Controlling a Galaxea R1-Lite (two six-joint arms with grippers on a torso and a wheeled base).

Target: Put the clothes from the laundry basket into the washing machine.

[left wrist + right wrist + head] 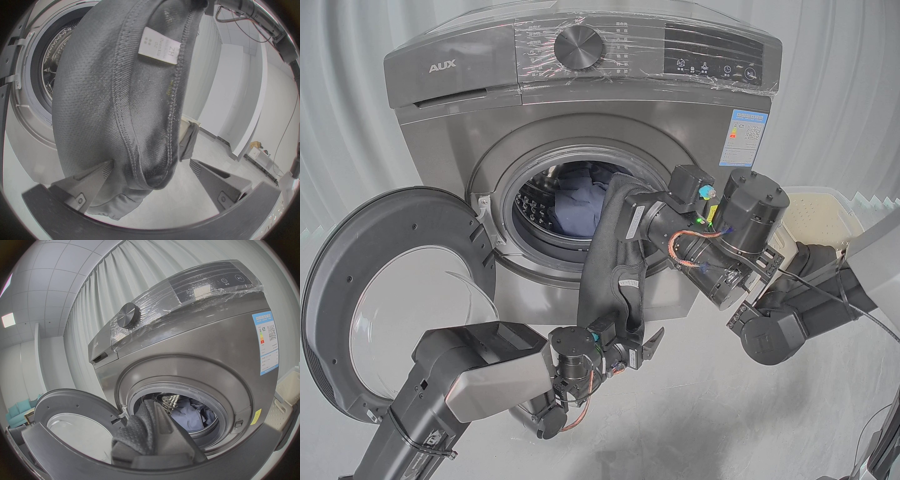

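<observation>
Nearest, low in front of the grey front-loading washing machine point(456, 144), the left tool point(634, 344) stands with its fingers spread wide and has hold of nothing. The bottom hem of the dark grey knitted garment point(609, 275) hangs into the gap between them, and one finger point(93, 175) looks to touch the cloth without pinching it. Higher and closer to the machine, the right tool point(151, 415) is closed on the garment's top fold and holds it at the upper right part of the machine's round opening point(575, 200). The garment is therefore half delivered. Its upper end lies at the mouth of the machine, while most of its length dangles outside, down the machine's front panel. Its long axis runs nearly vertical, with the top pointing into the drum and the hem pointing at the floor. The step in hand is loading this piece. The next move probably calls for the right tool to push deeper into the machine and let go, while the left tool gathers the trailing hem and lifts it over the lip so nothing stays draped across the seal. Inside the machine lie crumpled blue clothes point(581, 200). The round glass door point(394, 250) is swung open at the machine's left. At the machine's right side sits the cream perforated plastic laundry basket point(819, 215).
</observation>
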